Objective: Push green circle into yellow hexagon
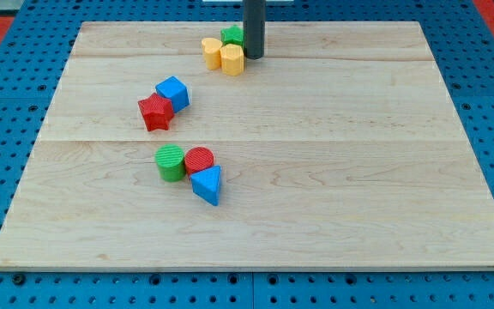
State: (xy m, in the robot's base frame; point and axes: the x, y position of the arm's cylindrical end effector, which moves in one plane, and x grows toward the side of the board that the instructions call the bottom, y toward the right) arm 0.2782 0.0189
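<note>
The green circle [170, 162] stands left of centre on the wooden board, touching a red circle [199, 160] on its right. The yellow hexagon [231, 59] sits near the view's top, touching another yellow block [211, 51] on its left and a green block [231, 36] behind it. My tip [253, 57] rests right beside the yellow hexagon, on its right, far from the green circle.
A blue triangle [207, 184] lies just below the red circle. A blue cube [172, 92] and a red star [155, 112] touch each other at the view's left. The board [358, 172] ends on a blue pegboard surround.
</note>
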